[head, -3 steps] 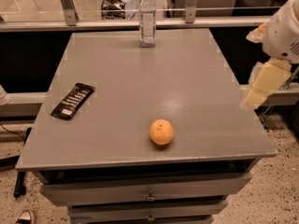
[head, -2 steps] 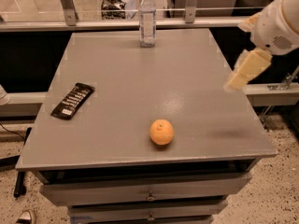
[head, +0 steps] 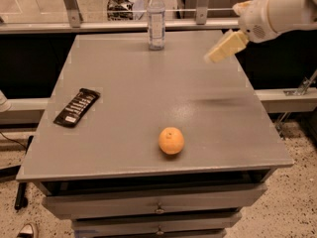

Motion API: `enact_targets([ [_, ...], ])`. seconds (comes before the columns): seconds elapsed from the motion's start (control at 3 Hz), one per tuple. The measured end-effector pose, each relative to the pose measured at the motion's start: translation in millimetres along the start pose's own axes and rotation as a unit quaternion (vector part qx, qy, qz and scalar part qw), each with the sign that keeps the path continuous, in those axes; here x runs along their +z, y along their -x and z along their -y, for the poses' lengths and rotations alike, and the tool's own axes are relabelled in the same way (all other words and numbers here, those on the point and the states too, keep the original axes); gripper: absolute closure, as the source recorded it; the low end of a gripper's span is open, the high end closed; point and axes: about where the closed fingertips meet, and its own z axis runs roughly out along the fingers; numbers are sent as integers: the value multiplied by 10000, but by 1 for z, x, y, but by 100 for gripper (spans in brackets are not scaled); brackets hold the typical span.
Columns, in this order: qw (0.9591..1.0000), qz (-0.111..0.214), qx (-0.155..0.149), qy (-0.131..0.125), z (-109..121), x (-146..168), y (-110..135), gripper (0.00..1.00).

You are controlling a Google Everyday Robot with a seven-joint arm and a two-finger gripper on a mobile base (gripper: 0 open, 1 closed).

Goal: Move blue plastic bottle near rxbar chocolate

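Well, the grey table (head: 148, 98) fills most of the view, with drawers (head: 158, 207) stacked under its near edge; my white arm (head: 282, 9) reaches in over the table's far right corner; my gripper (head: 225, 47) hangs above the table near that right edge, tilted down and to the left, touching nothing, and whether it is parted or closed I cannot make out; the blue plastic bottle (head: 156, 19) stands upright at the middle of the table's far edge, well apart from my gripper; the rxbar chocolate (head: 77, 107) lies flat by the table's left edge; the orange (head: 171, 140) sits near the table's front edge.
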Motion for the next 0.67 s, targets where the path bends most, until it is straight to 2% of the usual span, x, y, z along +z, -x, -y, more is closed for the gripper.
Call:
enact_targets([
  [0.33,9940,832,709,85,19,61,23,0],
  [0.67,9796,1450,1386,160,37,106,51,0],
])
